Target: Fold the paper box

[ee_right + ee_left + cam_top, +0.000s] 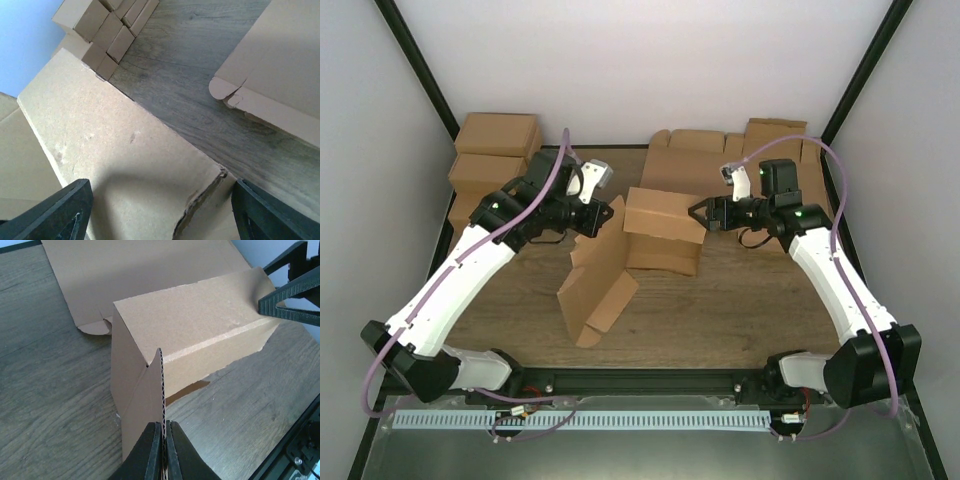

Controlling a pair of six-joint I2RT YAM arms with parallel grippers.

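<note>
The paper box [660, 225] is a brown cardboard piece in the middle of the table, with one long panel folded up and over and a flap running down toward the near left. My left gripper [592, 222] is shut on the thin upright edge of that flap [162, 390], which shows as corrugated board pinched between the pads of the left gripper [163, 432]. My right gripper [703, 215] is open at the raised panel's right end. In the right wrist view the right gripper [160, 215] straddles the panel's torn corner [205, 195], with its fingers wide apart.
Closed cardboard boxes [495, 150] are stacked at the back left. Flat cardboard blanks [720, 160] lie at the back right, near my right arm. A black rail [650, 382] runs along the near edge, and grey walls close in both sides.
</note>
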